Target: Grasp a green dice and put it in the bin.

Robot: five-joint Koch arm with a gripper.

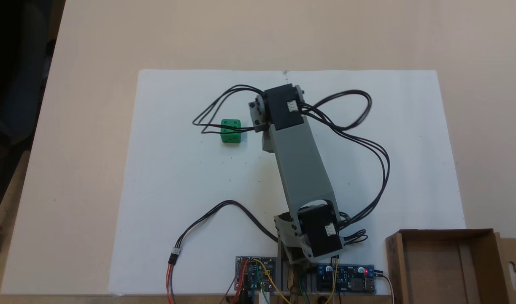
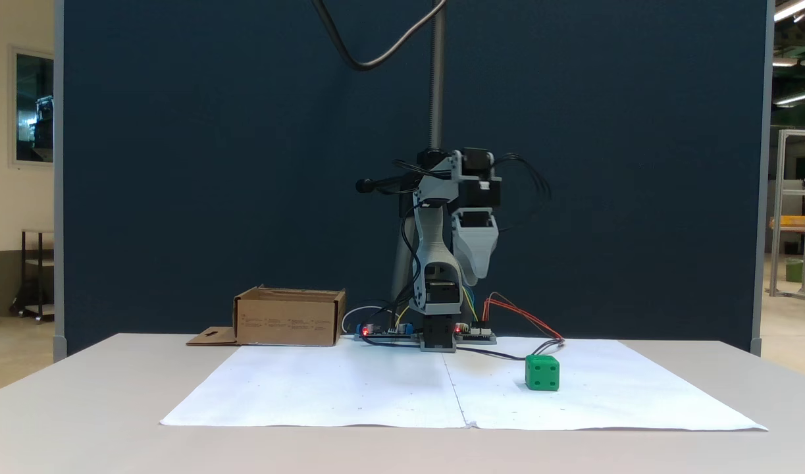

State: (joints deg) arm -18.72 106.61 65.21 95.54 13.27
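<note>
1. The green dice [image 2: 542, 372] sits nearest the front camera on the white paper sheet [image 2: 349, 388], untouched. As a cube it has no long axis; its four-pip face points to the front camera.
2. Behind it the gripper [image 2: 476, 253] hangs raised and empty; how far it is open I cannot tell.
3. Farthest back is the cardboard bin [image 2: 289, 317]. Judged step: reaching; next, swing over the dice and descend.
</note>
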